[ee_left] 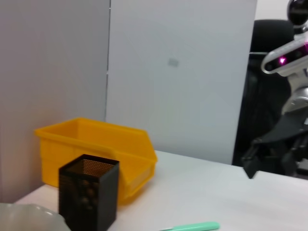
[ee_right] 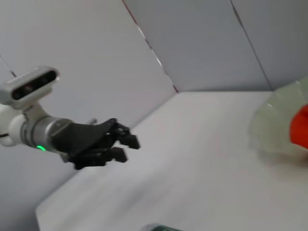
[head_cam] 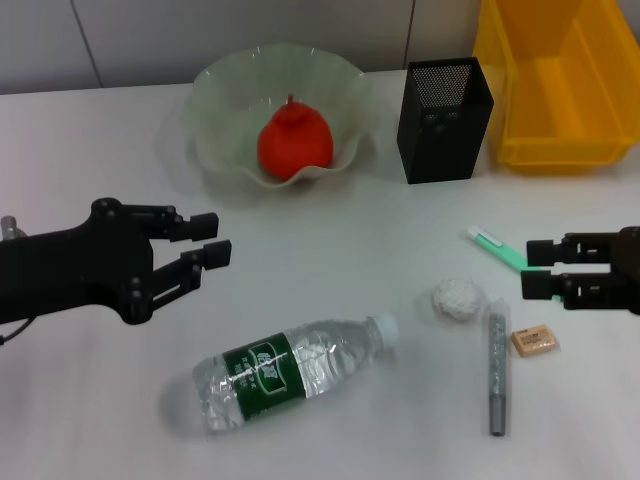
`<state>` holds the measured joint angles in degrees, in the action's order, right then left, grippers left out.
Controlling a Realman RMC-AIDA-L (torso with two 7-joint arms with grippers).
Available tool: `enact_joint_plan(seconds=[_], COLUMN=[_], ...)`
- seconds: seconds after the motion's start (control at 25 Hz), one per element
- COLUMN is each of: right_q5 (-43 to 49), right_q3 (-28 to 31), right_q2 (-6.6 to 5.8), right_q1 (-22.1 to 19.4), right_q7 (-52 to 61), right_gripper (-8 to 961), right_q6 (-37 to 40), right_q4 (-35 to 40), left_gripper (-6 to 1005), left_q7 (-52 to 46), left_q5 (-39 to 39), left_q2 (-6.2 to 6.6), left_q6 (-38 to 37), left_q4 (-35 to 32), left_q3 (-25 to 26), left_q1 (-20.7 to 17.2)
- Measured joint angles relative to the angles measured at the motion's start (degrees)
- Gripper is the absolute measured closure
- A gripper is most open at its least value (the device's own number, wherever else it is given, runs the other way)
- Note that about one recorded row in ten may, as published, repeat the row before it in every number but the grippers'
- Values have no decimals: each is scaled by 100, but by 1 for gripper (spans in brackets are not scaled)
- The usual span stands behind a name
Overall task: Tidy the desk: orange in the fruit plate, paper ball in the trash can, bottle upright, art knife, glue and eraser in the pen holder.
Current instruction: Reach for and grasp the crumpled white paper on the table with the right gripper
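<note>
The red-orange orange (head_cam: 293, 142) sits inside the pale-green fruit plate (head_cam: 222, 88) at the back. Lying on its side near the front is the bottle (head_cam: 290, 372), cap pointing right. The white paper ball (head_cam: 457, 298), the tan eraser (head_cam: 533, 342), a grey pen-shaped art knife (head_cam: 496, 372) and a mint-green glue stick (head_cam: 497, 247) lie at the right. My left gripper (head_cam: 212, 241) hovers open above and left of the bottle, holding nothing. At the right edge my right gripper (head_cam: 528, 267) is open beside the glue stick. The right wrist view shows the left gripper (ee_right: 129, 148) open.
The black mesh pen holder (head_cam: 445, 120) stands right of the fruit plate, and the yellow trash can (head_cam: 560, 85) is at the back right corner. Both also appear in the left wrist view, pen holder (ee_left: 89, 197) in front of trash can (ee_left: 98, 144).
</note>
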<state>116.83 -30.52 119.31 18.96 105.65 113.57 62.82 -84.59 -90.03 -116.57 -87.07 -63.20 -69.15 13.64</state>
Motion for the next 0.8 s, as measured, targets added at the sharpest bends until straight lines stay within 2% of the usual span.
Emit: enact_joint_plan(seconds=[0.04,0.08,0.2,0.24,0.28,0.44,0.56,0.64,0.8], right_q5=[18,18,106,184,184,589,1031,1583,1762], right_q3=[-112,-112,-266,-480,-480,-1076,-1359,-1820,-2035], right_q2=[3,3,0,-16,-16,-23,-22,-25,-26], right_q1=[-9,-9,43,119,119,353,490,663,828], right_q7=[415,415,1080,1519,1519,2719,3237,3593,3785], right_gripper=[296,297,300,302,303,307,310,313,317], right_q6=[5,5,25,59,59,-87,-339,-612,-740], right_q4=[413,413,1023,1434,1434,2322,2564,2706,2623], left_gripper=[727,727,727,727,727,727,727,727,726], left_q7=[-1,-1,9,9,9,40,49,60,74], left_q5=[-2,-2,-4,-7,-13,-37,-48,-56,-58], left_q2=[-8,-8,-1,0,1,3,2,-16,-36], left_q6=[-124,-124,-243,-258,-261,-377,-419,-433,-428], left_q4=[112,112,302,359,395,422,423,423,423], left_q3=[50,50,60,60,64,71,73,74,75], left_q1=[3,3,37,49,51,42,49,52,53])
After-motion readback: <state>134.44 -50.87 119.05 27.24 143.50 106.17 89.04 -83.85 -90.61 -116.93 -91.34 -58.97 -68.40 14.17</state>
